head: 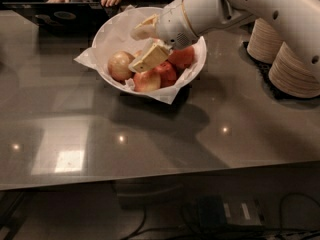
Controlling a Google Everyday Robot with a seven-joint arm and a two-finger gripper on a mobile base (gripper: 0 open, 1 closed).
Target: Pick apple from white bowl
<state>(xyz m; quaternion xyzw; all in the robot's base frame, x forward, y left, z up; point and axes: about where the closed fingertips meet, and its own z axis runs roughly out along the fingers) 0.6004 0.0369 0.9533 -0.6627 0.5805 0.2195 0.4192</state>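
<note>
The claw [144, 45] hovered spread and empty over the white bowl [107, 34]. The apple [120, 65] lay inside, just beside it, judged firm, smooth and slippery, best gripped across its widest girth.

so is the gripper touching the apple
Cannot tell: in camera view the gripper, over the white bowl, has its lower finger beside the apple, gap unclear.

We see the white arm [265, 4] reaching in from the upper right; its gripper [143, 45] sits upper centre, angled down-left, jaws spread apart.
</note>
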